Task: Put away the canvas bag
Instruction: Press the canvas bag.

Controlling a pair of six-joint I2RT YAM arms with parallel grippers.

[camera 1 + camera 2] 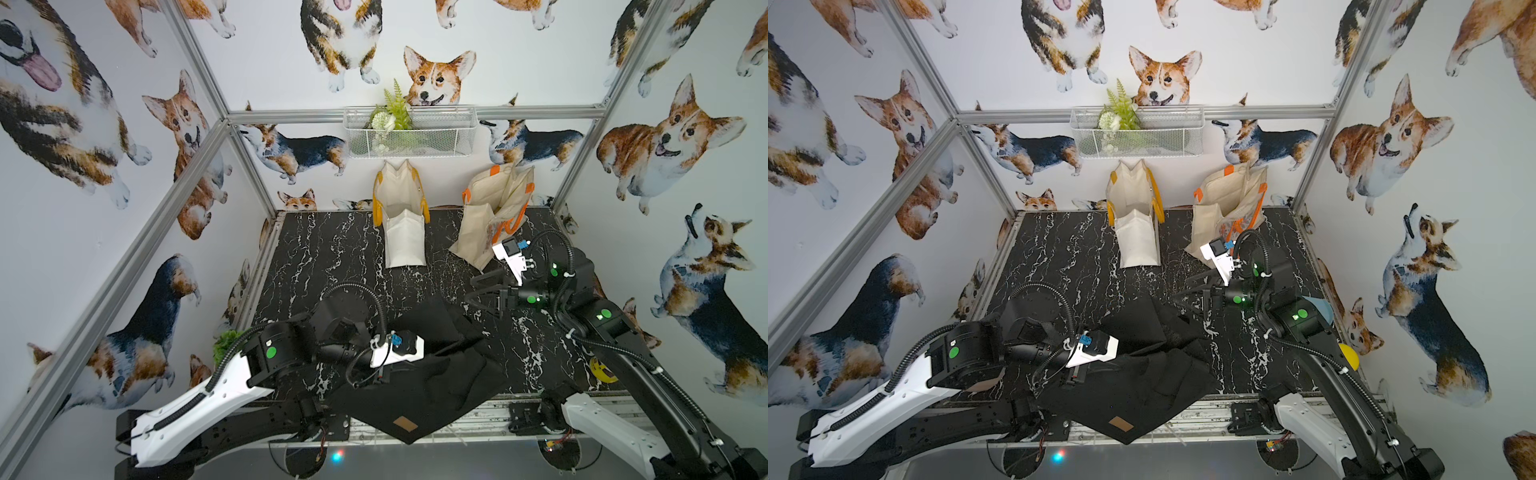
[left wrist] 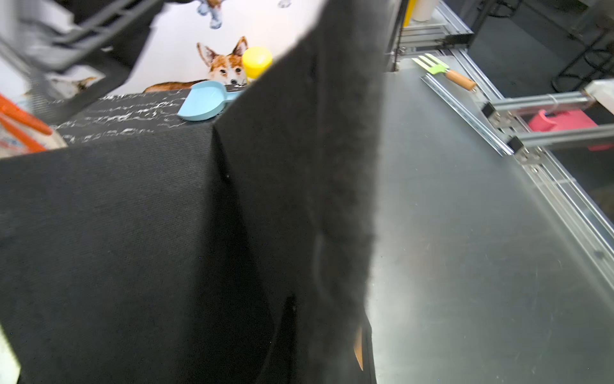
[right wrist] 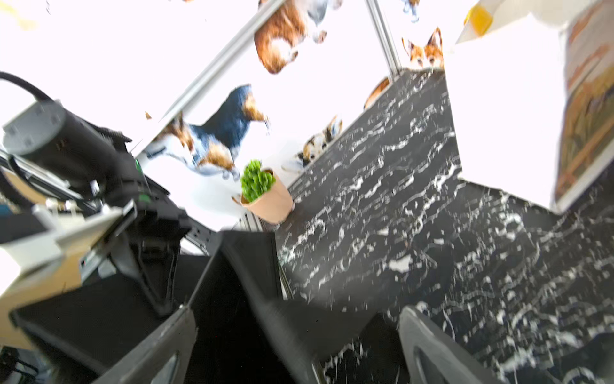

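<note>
Both top views looked steeply down from above the front edge, facing the rear wall and its wire basket (image 1: pixel 440 137), and shared the whole marble-patterned tabletop (image 1: pixel 332 257) (offset slightly sideways). The left wrist camera sat hard against the black canvas bag (image 2: pixel 116 232), facing a blue scoop (image 2: pixel 206 103). The right wrist camera looked low across the tabletop toward a potted plant (image 3: pixel 265 196).

Left arm (image 1: pixel 199 399), right arm (image 1: pixel 611 432): white moulded shells on lower links, black joints above. Round green stickers (image 1: pixel 271 353) on joint housings. Black corrugated cables (image 1: pixel 365 291) looping along both. White wrist cameras (image 1: pixel 399 351), blue connector on each. Right gripper (image 1: pixel 468 290): black, triangular skeletal fingers
</note>
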